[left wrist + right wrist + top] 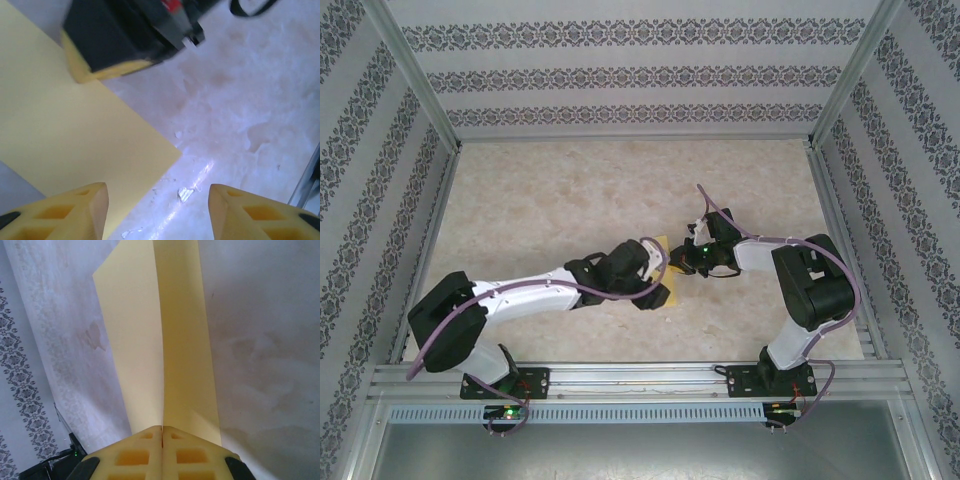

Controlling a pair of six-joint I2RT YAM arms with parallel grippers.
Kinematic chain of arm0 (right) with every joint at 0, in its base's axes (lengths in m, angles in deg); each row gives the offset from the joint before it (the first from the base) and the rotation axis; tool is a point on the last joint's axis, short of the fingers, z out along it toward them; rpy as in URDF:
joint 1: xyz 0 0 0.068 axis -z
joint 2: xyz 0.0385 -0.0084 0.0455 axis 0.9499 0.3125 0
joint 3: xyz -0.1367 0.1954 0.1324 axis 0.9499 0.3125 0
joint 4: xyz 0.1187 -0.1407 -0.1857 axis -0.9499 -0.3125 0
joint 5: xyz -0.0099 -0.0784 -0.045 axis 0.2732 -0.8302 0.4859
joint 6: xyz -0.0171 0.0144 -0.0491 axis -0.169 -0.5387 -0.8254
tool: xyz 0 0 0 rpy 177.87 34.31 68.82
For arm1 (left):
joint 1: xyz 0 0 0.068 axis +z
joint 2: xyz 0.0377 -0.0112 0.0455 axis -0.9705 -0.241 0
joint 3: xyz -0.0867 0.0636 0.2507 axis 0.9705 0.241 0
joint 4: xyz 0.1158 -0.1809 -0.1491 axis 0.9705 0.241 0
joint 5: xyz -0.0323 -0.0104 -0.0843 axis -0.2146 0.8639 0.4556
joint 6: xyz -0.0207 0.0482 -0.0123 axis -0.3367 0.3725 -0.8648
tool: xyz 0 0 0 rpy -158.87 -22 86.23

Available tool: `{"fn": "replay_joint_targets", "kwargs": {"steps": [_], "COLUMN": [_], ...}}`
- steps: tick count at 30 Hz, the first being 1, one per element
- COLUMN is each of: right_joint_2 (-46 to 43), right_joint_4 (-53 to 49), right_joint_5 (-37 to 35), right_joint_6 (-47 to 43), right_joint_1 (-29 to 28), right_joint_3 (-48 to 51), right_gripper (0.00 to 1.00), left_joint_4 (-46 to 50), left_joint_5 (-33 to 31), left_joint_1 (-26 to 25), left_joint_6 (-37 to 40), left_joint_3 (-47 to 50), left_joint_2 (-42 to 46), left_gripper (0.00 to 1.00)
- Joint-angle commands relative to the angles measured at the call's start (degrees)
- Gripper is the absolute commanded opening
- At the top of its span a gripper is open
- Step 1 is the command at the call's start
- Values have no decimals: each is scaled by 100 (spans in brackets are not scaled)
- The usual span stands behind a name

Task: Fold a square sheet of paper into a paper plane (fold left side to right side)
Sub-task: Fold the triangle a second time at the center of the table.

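The square sheet of paper (671,296) is plain yellow and lies in the middle of the marbled table, mostly hidden under both wrists. My right gripper (162,429) is shut on one edge of the sheet (150,340), which bends into two panels meeting along a centre line ahead of the jaws. My left gripper (157,200) stands open well above the table. Its left fingertip (90,207) hangs over the flat sheet (75,130), whose corner points between the fingers. The right gripper (115,40) shows beyond, on the sheet's far edge. From above, the left gripper (658,268) and right gripper (682,258) nearly meet.
A metal rail (640,378) runs along the near edge, and patterned walls (620,75) on metal posts close the other three sides. Small white scraps (185,192) lie on the tabletop (540,200) between my left fingers.
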Motion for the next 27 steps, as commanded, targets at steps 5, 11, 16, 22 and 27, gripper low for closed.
{"fn": "replay_joint_targets", "kwargs": {"steps": [5,11,16,22,27], "right_joint_2": [-161,-163,-112,-75,-22], "right_joint_4": [-48,-39,-21,-13,-13], "right_joint_5": [72,68,68,68,77], "right_joint_6": [81,95,99,96,81], "right_joint_1": [3,-3,-10,-17,-19], "right_joint_3": [71,80,80,71,62], "right_gripper": [2,2,2,2,2], "left_joint_4": [541,860,1332,1522,1430], "left_joint_5": [-1239,-1714,-2384,-2830,-2892], "left_joint_1": [-621,-877,-1089,-1202,-1201], "left_joint_6": [470,618,791,844,833], "left_joint_3": [-673,-1216,-1722,-1894,-1787], "left_joint_2": [-726,-1369,-1893,-2140,-2071], "left_gripper": [58,60,61,60,45]}}
